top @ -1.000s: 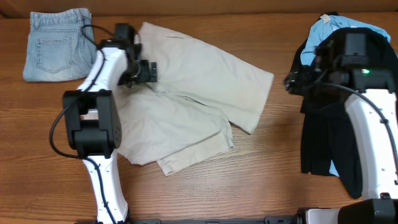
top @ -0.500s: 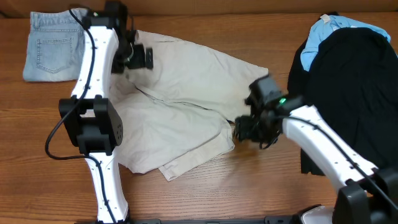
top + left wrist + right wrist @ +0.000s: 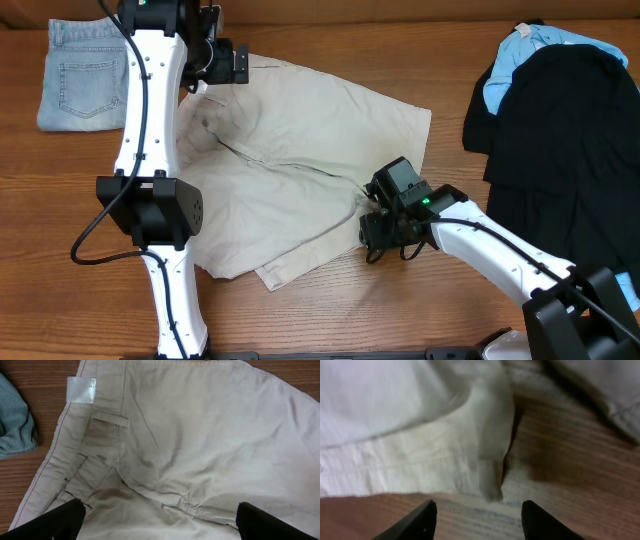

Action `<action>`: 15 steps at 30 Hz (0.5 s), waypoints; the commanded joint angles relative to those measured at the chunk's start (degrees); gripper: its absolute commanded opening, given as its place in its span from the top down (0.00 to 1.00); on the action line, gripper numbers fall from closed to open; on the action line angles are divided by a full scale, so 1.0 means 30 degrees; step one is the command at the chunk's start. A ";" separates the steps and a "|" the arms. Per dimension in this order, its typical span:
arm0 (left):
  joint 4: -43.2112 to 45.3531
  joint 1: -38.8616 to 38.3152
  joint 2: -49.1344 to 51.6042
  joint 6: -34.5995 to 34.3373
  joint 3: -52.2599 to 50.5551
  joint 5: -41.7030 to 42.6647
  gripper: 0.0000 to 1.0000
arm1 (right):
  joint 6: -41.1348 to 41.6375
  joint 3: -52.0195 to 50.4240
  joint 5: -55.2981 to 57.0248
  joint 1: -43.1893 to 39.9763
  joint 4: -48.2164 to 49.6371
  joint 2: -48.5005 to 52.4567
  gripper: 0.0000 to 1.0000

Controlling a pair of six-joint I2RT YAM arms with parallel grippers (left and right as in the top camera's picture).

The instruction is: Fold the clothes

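Note:
The pale beige shorts (image 3: 300,170) lie spread and rumpled across the middle of the table. My left gripper (image 3: 205,72) hovers open over their far left corner; the left wrist view shows the waistband, a belt loop and a white label (image 3: 80,389) between its open fingers (image 3: 160,520). My right gripper (image 3: 375,225) is open and low at the shorts' right hem corner (image 3: 492,485), fingers (image 3: 480,520) just short of the cloth, over bare wood. A black garment (image 3: 560,140) and a light-blue one (image 3: 520,55) lie at the right.
Folded light-blue denim shorts (image 3: 90,70) lie at the far left; their edge shows in the left wrist view (image 3: 15,420). The brown wooden table (image 3: 400,310) shows bare along the front.
My right arm swung from the black garment at the right down to the shorts' right hem. My left gripper moved toward the far edge, over the waistband corner.

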 commanded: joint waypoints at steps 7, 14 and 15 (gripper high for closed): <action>-0.0080 -0.0029 -0.0146 0.0612 0.0401 0.0117 0.00 | -0.0867 -0.0430 0.0787 0.0022 0.0750 -0.0029 0.55; -0.0102 -0.0029 -0.0146 0.1231 0.0401 0.0058 0.00 | -0.0925 -0.1355 0.0437 0.0022 0.1763 0.0000 0.64; -0.0095 -0.0029 -0.0146 0.1231 0.0401 0.0058 0.00 | -0.1166 -0.1494 0.0182 0.0022 0.1960 0.0007 0.65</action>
